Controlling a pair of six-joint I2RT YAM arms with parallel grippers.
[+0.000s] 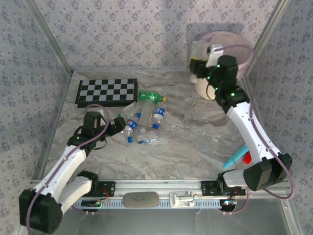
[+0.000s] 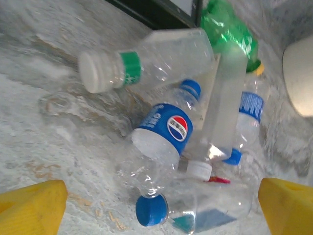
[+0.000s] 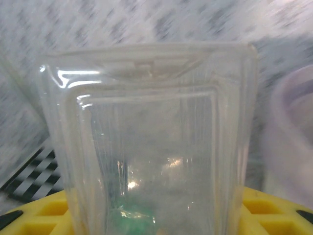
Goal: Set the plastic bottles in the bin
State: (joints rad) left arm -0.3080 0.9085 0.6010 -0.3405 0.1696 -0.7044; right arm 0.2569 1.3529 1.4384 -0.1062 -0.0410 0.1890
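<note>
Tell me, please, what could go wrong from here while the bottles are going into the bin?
1. The right end effector holds a clear bottle near the left rim of the bin. Released there, it might strike the rim and drop outside.
2. The open left end effector faces the bottle pile. A Pepsi bottle lies tight against a frosted bottle, so closing could pinch two or scatter them.
</note>
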